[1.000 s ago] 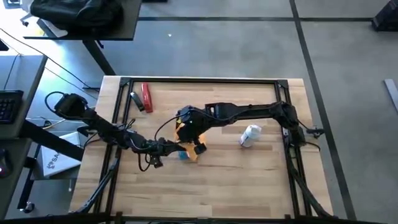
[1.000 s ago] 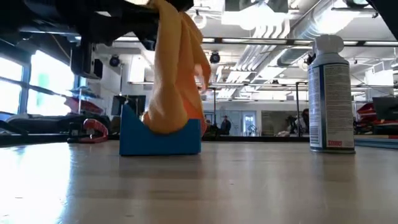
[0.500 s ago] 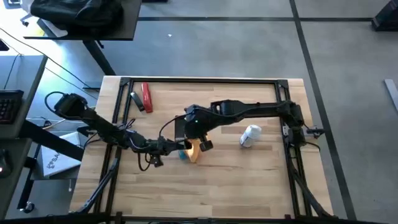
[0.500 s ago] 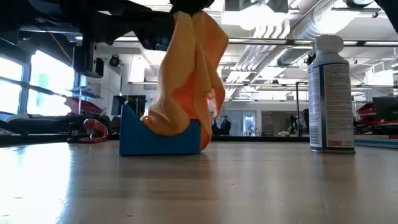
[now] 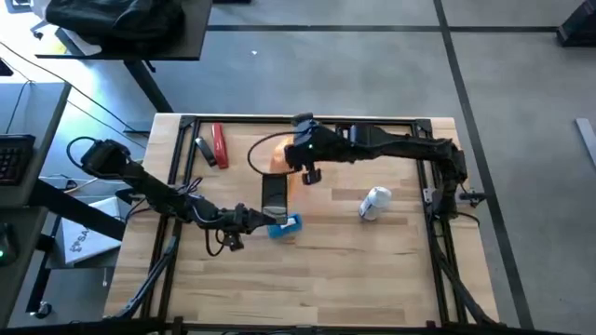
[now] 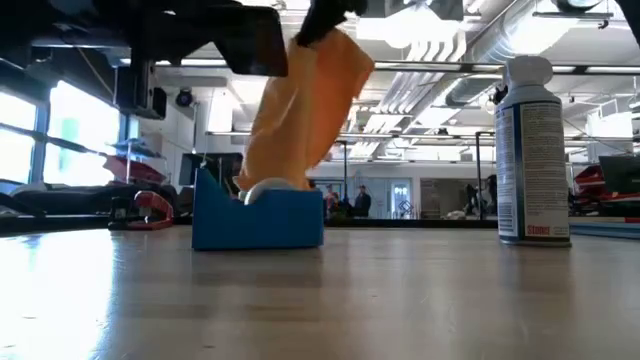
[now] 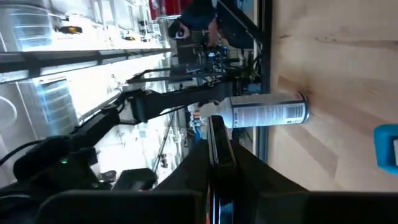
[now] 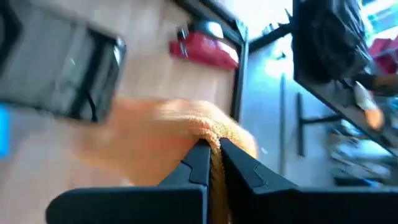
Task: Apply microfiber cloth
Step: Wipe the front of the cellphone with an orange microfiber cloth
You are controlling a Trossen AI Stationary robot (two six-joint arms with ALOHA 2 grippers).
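The white spray can with a blue label (image 6: pixel 533 150) stands upright on the light wooden table (image 5: pixel 372 270); a small red patch of lettering sits near its base in the low view, but the words cannot be read. In the left wrist view lines of print on the can are visible, likewise too small to read.

The soft bright orange microfiber cloth (image 5: pixel 280 155) is at the far middle of the table, pinched at its top edge by the right gripper (image 5: pixel 304 158), whose two dark fingers (image 8: pixel 199 163) are closed tight on a fold of the fabric. In the low view the cloth (image 6: pixel 305 110) hangs down from the gripper as a long drape, its long axis running top to bottom and slanting towards the small blue rectangular block (image 6: pixel 258 218) below; its lower end drops out of sight behind the block's upper edge, and whether it touches cannot be told.

From above, the black flat phone (image 5: pixel 274 194) lies between the cloth and the blue block, long axis running from the near side to the far side. The left gripper (image 5: pixel 253 218) sits just beside the block, its fingers clamped on the edge of a thin dark slab, which appears to be the phone. A red stapler-like tool (image 5: pixel 219 144) lies near the far left corner.
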